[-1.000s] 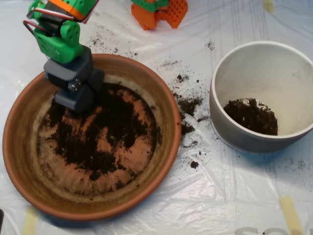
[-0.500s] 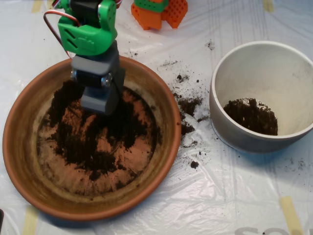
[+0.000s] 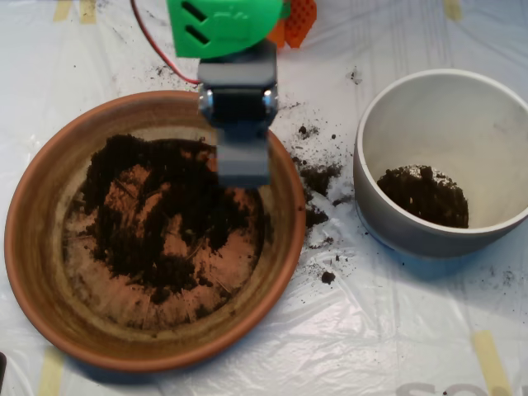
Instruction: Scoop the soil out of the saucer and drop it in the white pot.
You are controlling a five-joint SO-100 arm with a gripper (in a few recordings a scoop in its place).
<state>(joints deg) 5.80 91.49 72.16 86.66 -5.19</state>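
Note:
The terracotta saucer (image 3: 33, 247) fills the left half of the overhead view, with dark soil (image 3: 157, 223) spread over its floor in clumps and bare orange patches between them. My grey scoop (image 3: 242, 169) hangs over the saucer's upper right part, raised off the soil, below the green arm (image 3: 223, 25). Its two halves are together, shut on soil that the shell covers from above. The white pot (image 3: 388, 124) stands to the right, apart from the scoop, with a heap of soil (image 3: 425, 196) in its bottom.
Spilled soil crumbs (image 3: 318, 177) lie on the clear plastic sheet between saucer and pot. An orange part (image 3: 301, 16) sits at the top edge behind the arm. A red wire (image 3: 153, 49) runs beside the arm. Tape strips mark the sheet's corners.
The scoop has lifted out of the soil at the saucer's upper left and swung right across the saucer toward the pot, now appearing larger and higher.

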